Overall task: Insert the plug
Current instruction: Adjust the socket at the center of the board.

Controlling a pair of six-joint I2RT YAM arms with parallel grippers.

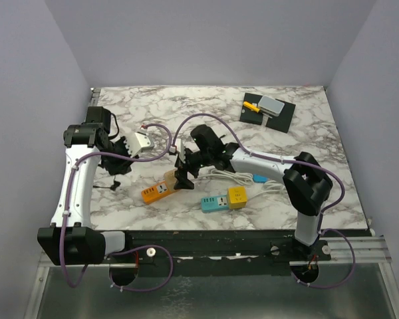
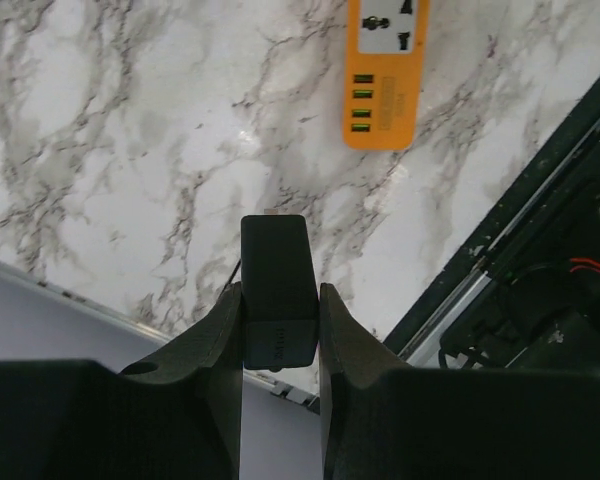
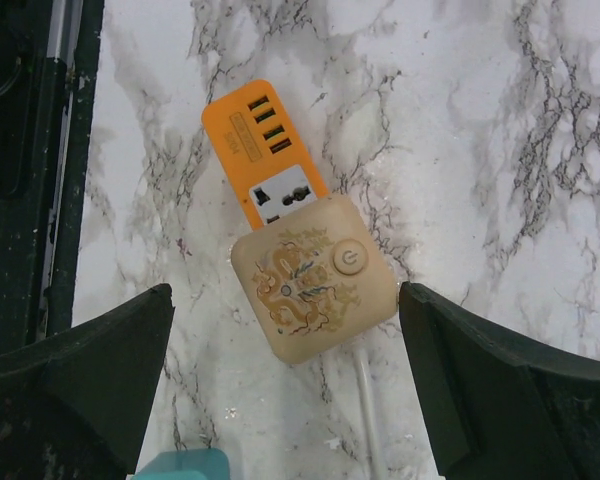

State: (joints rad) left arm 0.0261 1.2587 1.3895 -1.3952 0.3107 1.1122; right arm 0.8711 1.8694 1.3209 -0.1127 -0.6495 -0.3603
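Your left gripper (image 2: 280, 290) pinches one black plug (image 2: 275, 250) over the marble table (image 2: 130, 130); one orange power strip (image 2: 385, 75) lies at one o'clock. Right wrist: your right gripper (image 3: 285, 290) gapes wide, holding nothing, its two fingers (image 3: 100, 370) flanking that strip's beige switch end (image 3: 315, 275). Overhead: two strips near centre, a blue-and-yellow strip (image 1: 223, 199) at three o'clock of the orange.

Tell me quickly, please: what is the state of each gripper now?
Left gripper: closed on the black rectangular plug.
Right gripper: open, holding nothing, over the orange plastic power strip.
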